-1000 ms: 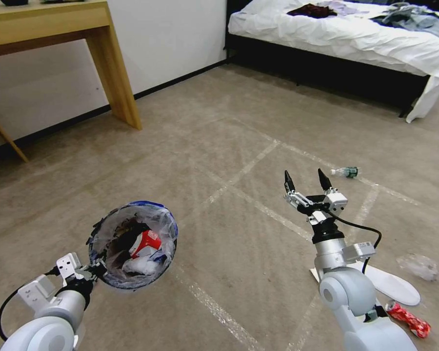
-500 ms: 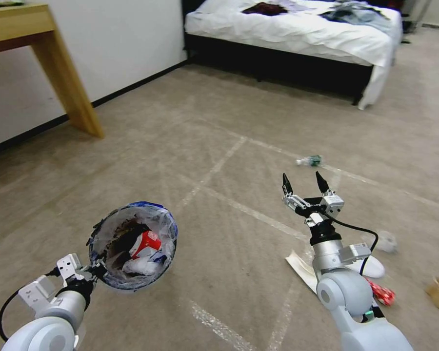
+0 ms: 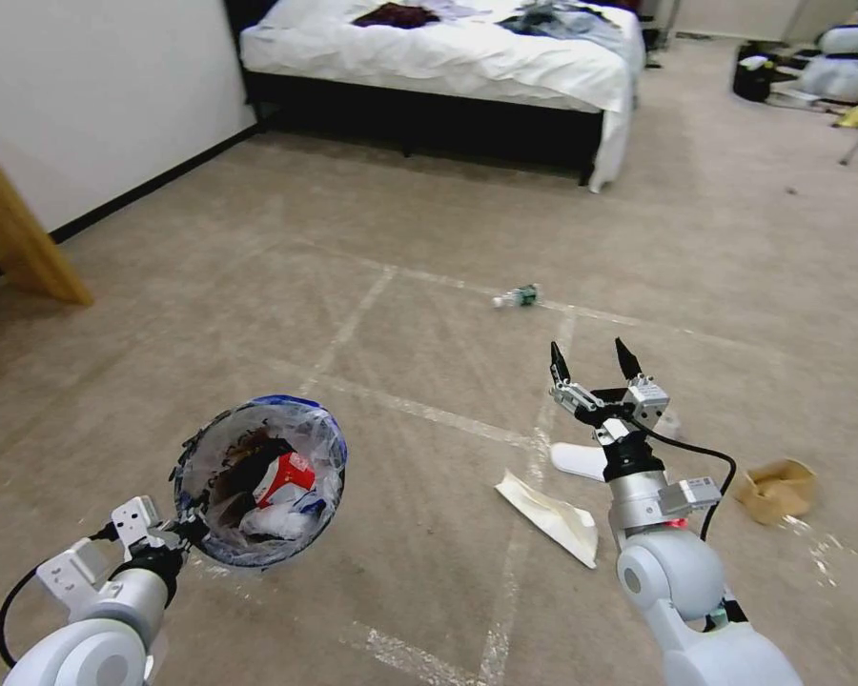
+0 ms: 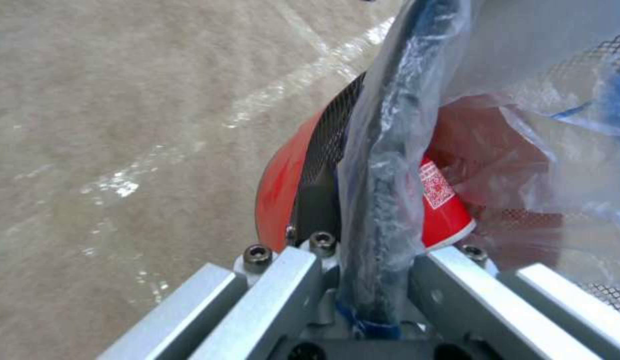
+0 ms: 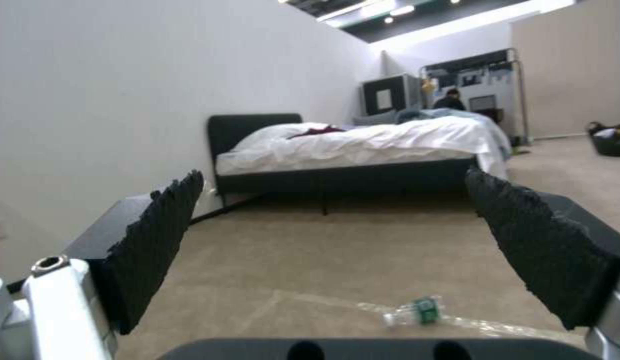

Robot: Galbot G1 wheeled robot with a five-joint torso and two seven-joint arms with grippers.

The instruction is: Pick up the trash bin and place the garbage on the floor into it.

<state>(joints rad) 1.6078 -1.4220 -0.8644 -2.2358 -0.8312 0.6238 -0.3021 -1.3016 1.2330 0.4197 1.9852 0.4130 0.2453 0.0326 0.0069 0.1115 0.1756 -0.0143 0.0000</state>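
Note:
My left gripper (image 3: 176, 529) is shut on the black rim of the trash bin (image 3: 286, 402) and holds it tilted above the floor (image 3: 400, 238). The left wrist view shows the fingers (image 4: 283, 285) clamped on the bagged rim, beside the bin's red base (image 4: 279, 190). A red-white carton (image 3: 286, 474) and crumpled white paper (image 3: 272, 519) lie inside. My right gripper (image 3: 593, 357) (image 5: 333, 177) hangs open and empty above the carpet. Garbage on the floor: a clear green-labelled bottle (image 3: 517, 297) (image 5: 417, 311) ahead of it, a flat white paper piece (image 3: 553, 514) left of the arm, a brown cardboard piece (image 3: 777, 488) to its right.
A bed (image 3: 448, 57) with white sheets stands at the back against the wall. A wooden table leg (image 3: 19, 243) is at the far left. Bags and clutter (image 3: 829, 76) sit at the far right. A white flat object (image 3: 577, 459) lies partly behind my right arm.
The whole view has swung to the right, so the bed and table shifted left and the cardboard piece came into view. Both arms keep the same pose.

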